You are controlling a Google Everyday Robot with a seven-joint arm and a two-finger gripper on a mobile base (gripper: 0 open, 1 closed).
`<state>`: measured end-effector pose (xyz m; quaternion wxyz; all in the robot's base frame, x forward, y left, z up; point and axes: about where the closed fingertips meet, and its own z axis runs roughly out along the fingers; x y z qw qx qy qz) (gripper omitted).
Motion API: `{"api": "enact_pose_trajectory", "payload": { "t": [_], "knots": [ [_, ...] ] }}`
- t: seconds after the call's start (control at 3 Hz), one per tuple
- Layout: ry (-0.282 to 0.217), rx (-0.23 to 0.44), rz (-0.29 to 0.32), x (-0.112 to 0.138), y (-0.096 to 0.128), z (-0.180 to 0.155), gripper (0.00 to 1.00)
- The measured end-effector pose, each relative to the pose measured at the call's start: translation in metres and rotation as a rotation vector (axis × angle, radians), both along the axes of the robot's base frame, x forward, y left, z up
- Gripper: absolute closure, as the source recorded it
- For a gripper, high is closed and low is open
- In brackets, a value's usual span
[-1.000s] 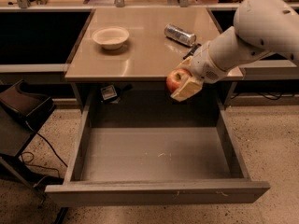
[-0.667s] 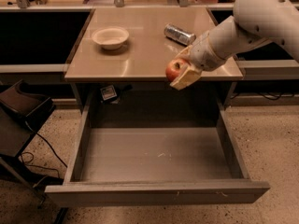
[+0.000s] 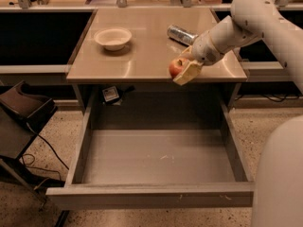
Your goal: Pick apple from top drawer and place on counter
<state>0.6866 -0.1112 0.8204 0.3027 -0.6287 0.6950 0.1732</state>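
Gripper with the apple now farther back, from in front of the counter edge to just over it.

We see the scene through a single camera, set high in front of the top drawer and tilted down, facing the drawer's open inside and the counter behind it. We stand close: the drawer's front panel lies near the lower edge, and the arm looms large to the drawer's right. The gripper hangs above the drawer's back right, at the counter's front edge, clamped on the apple.
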Motion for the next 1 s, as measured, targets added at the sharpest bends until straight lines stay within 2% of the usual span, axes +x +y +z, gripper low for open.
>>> {"api": "enact_pose_trajectory", "payload": {
  "t": [0.67, 1.0],
  "knots": [
    [0.063, 0.023, -0.005, 0.007, 0.006, 0.000, 1.00],
    [0.039, 0.040, -0.023, 0.025, 0.003, 0.013, 1.00]
  ]
}}
